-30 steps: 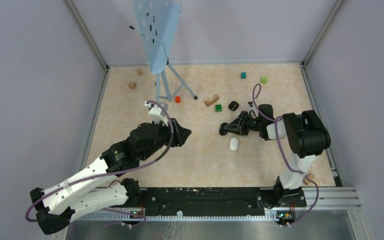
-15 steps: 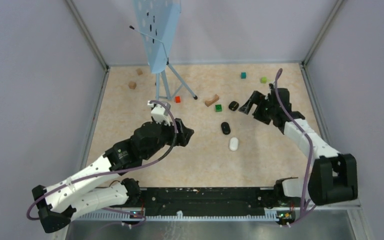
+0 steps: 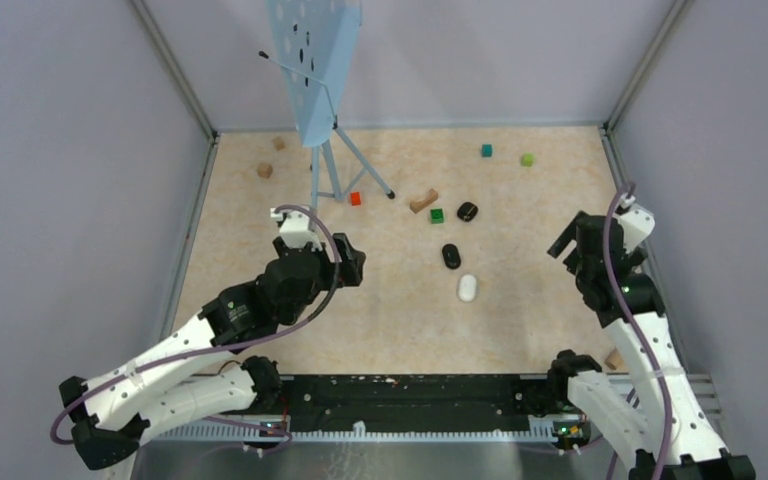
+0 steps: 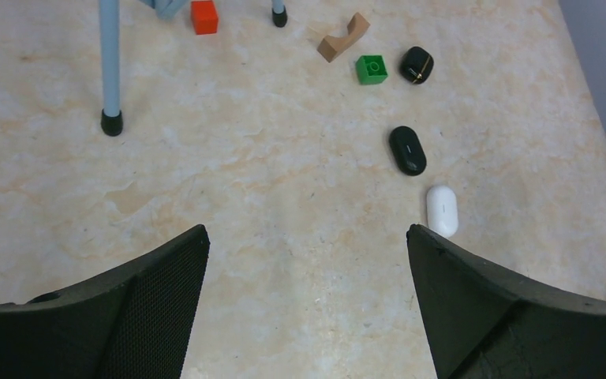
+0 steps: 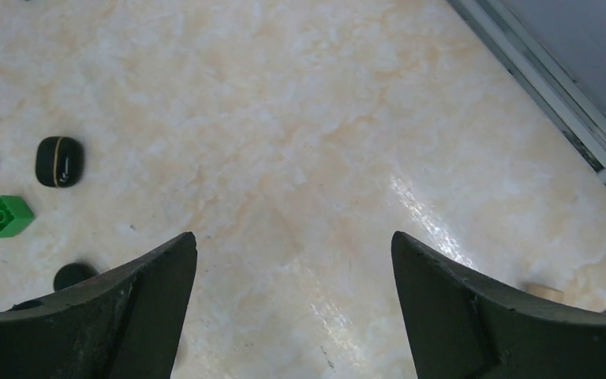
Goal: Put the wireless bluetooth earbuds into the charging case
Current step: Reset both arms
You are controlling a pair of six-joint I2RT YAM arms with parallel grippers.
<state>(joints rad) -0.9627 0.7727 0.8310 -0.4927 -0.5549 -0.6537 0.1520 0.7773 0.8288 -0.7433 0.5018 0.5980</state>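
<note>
Beige marbled tabletop (image 3: 260,230), closed in by grey walls. A blue stand (image 3: 312,70) is set on tripod legs at the far left of centre.

Three small cases are noted right of centre, all lying loose on the surface with lids shut. A white oval case (image 3: 467,288) is found nearest the arms. A black oval case (image 3: 451,256) is placed just beyond it. A rounded black case with a gold seam (image 3: 467,211) is seen farther back, just beside a green block (image 3: 437,215). A wooden arch piece (image 3: 423,201) and a red block (image 3: 355,198) are laid out to the left of that block.

Left gripper (image 4: 306,230): fingers are spread wide with nothing between them, held over bare table left of the cases.

Right gripper (image 5: 292,235): fingers are likewise spread wide and empty, held near the table's right edge, well apart from the cases. None of the cases is touched by either arm.
</note>
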